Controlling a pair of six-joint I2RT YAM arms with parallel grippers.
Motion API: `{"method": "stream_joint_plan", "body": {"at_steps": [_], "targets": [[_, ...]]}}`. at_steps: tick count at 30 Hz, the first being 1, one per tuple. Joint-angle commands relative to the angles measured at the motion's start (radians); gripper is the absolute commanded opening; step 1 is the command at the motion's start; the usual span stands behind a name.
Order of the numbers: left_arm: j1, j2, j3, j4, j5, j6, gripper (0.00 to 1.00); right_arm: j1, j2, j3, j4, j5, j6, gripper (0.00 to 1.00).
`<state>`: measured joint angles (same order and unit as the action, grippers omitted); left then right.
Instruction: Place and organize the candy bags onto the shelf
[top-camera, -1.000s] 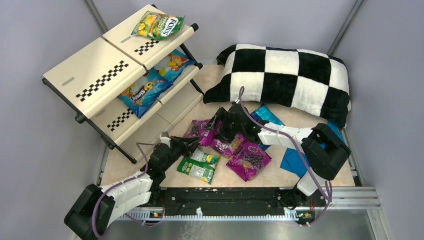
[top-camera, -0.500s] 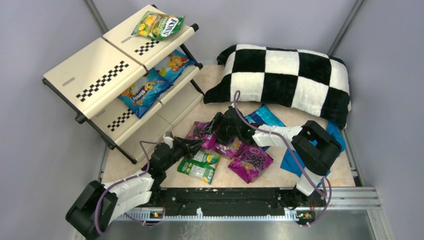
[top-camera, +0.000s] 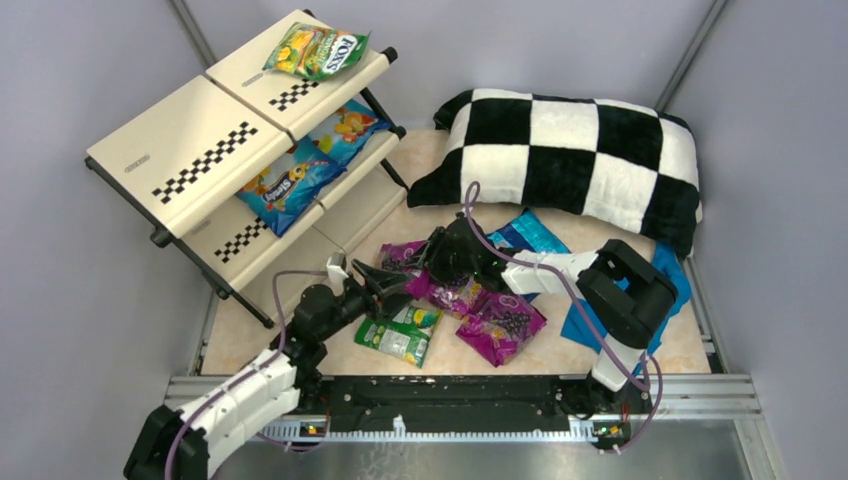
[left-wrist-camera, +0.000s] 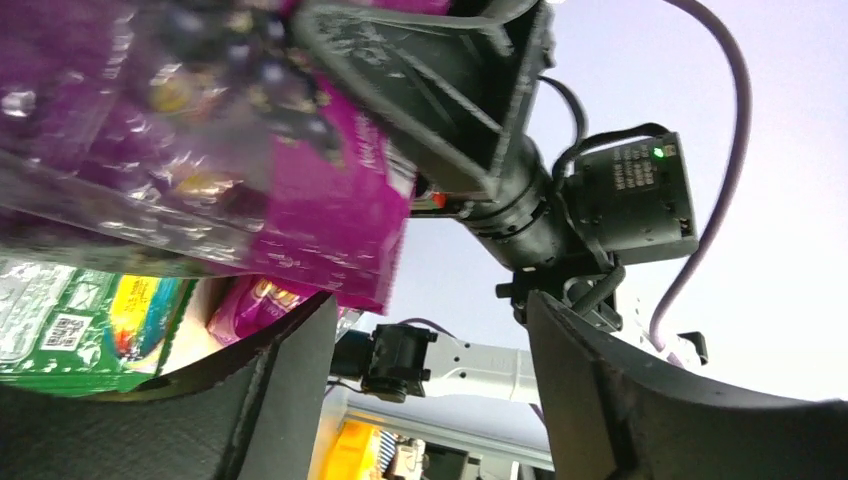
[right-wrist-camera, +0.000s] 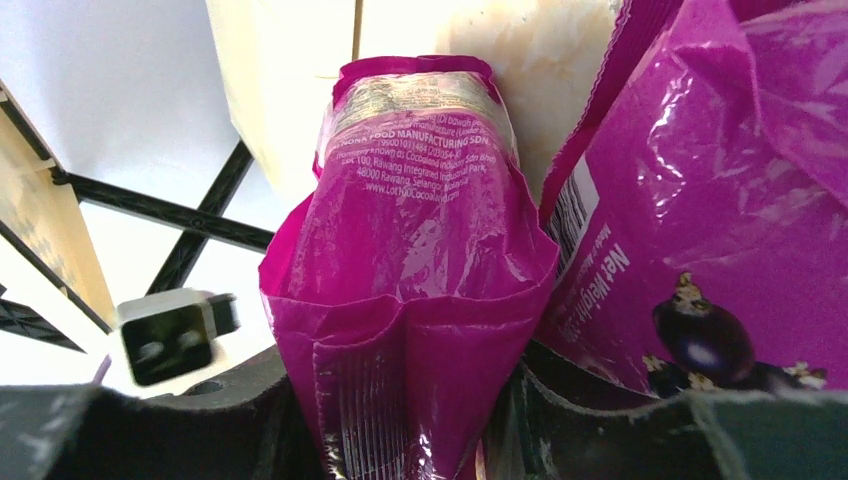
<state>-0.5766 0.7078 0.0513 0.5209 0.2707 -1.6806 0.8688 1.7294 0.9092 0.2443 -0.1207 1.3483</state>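
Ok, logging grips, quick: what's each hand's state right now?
Left hand: open, holding nothing.
Right hand: closed on a magenta grape candy bag.

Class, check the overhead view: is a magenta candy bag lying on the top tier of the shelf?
No, the top tier of the shelf holds only the green-yellow FOX'S bag.

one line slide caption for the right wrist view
Right gripper pinches the end of a magenta candy bag, a second magenta bag beside it at right, the cream shelf beyond.
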Motion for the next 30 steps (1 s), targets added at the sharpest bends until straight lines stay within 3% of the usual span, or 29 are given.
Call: {"method": "stream_joint_plan", "body": {"at_steps": [1,4,7,12,17,23,30], "targets": [[0.0,-0.145,0.179,-0.382,-0.045,0.255,0.81,0.009,-0.014,0.008,0.134,0.021,0.028,0.43],[0.001,-0.216,0.322,-0.6,-0.143,0.459,0.9,0.007,-0.021,0.003,0.161,0.036,0.033,0.43],[0.001,-0.203,0.492,-0.682,-0.186,0.717,0.98,0.004,-0.015,0.018,0.199,0.04,0.04,0.42],[0.001,-0.015,0.911,-0.835,-0.203,1.132,0.98,-0.003,0.007,0.045,0.25,0.051,0.083,0.38],[0.0,0.167,1.258,-0.859,-0.082,1.418,0.98,-0.015,0.045,0.099,0.307,0.045,0.121,0.36],[0.001,0.253,1.415,-0.705,-0.004,1.578,0.99,-0.036,0.092,0.19,0.344,0.035,0.142,0.35],[0.001,0.289,1.426,-0.579,-0.035,1.694,0.99,-0.084,0.101,0.241,0.361,0.029,0.145,0.35]]}}
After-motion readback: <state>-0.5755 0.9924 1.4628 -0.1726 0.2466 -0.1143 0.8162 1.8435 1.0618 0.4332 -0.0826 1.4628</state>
